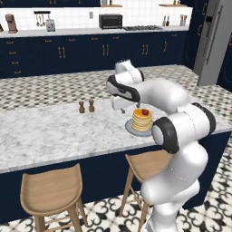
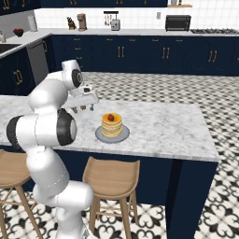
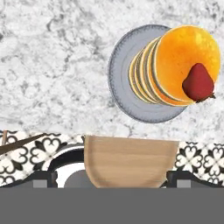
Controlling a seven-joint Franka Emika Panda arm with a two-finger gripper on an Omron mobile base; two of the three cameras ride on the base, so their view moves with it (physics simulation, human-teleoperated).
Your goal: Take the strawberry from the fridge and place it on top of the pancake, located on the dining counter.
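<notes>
The small red strawberry (image 3: 198,83) sits on top of the stack of round golden-orange pancakes (image 3: 175,65), toward one edge of the top pancake, and the stack rests on a flat grey round plate (image 3: 120,83) on the long white-grey marble worktop (image 1: 54,131). The robot's gripper (image 1: 121,107) hangs above the worktop just beside the stack, apart from it. Its fingers are spread wide and hold nothing.

The placing looks done, so the main risk is in pulling away. The fruit lies near the rim of the stack, so a brush from the hand or forearm as the arm swings could nudge it off, or shove the plate toward the worktop's near edge above the round wooden stools (image 1: 52,190).

In the base views the fingertips show small below the hand, and the strawberry is only a small red speck. Two small brown shakers (image 1: 86,107) stand near, their detail too fine to read.
</notes>
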